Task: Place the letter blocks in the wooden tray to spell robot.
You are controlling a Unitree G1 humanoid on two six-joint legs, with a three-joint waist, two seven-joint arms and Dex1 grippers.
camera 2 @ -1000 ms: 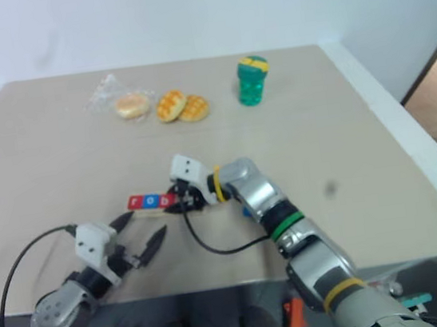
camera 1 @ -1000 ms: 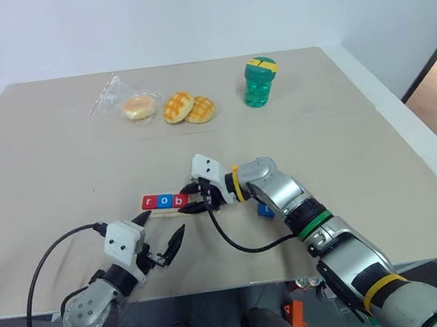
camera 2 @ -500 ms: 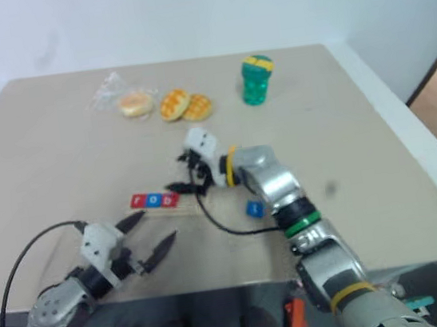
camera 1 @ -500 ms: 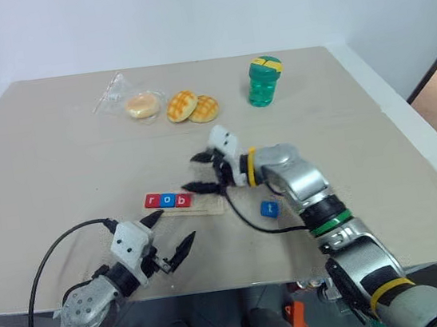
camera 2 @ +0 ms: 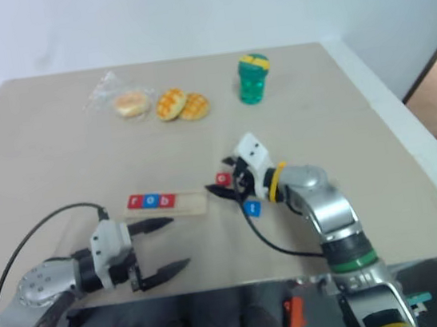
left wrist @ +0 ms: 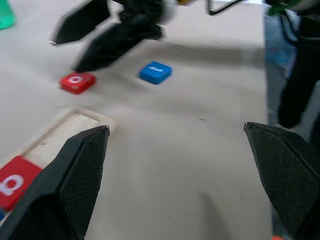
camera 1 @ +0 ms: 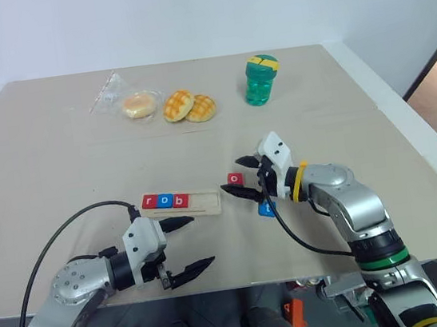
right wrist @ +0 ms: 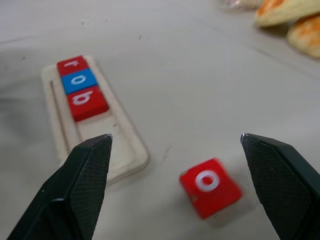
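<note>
The wooden tray (camera 1: 182, 204) held r, o and b, with two slots bare. The red o tile (right wrist: 210, 187) lay between the right gripper's (camera 1: 245, 178) spread fingers; the blue t tile (left wrist: 155, 72) lay beside them. The left gripper (camera 1: 190, 245) gaped empty.

Tray's (camera 1: 182, 204) right end slots are free, with bare table (camera 1: 59, 176) all around it. The loose red o (camera 1: 235, 179) and blue t (camera 1: 265, 208) sit right under the wide-open right gripper (camera 1: 249, 178).
</note>
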